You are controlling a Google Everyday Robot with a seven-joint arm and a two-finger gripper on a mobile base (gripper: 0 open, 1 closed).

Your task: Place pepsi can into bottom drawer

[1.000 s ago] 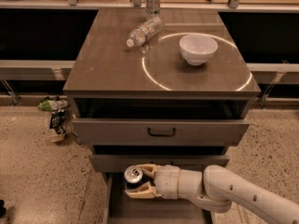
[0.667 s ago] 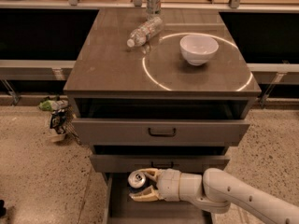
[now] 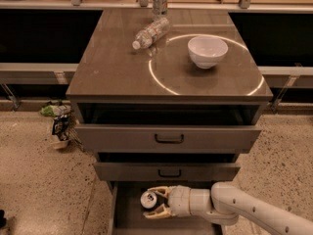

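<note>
The pepsi can [image 3: 148,199] shows its silver top and dark side between my fingers, low over the left part of the bottom drawer [image 3: 128,220]. That drawer is pulled out, with a plain grey floor. My gripper [image 3: 152,201] reaches in from the lower right on a white arm and is shut on the can, one finger above it and one below.
The two upper drawers with black handles [image 3: 169,139] are partly open above the gripper. On the cabinet top stand a white bowl [image 3: 207,51], a clear plastic bottle on its side [image 3: 151,32] and a silver-white can [image 3: 159,3]. Small clutter [image 3: 58,126] lies on the floor at the left.
The gripper has carried the can a little to the right and clearly lower over the bottom drawer. Nothing on the cabinet top has moved.
</note>
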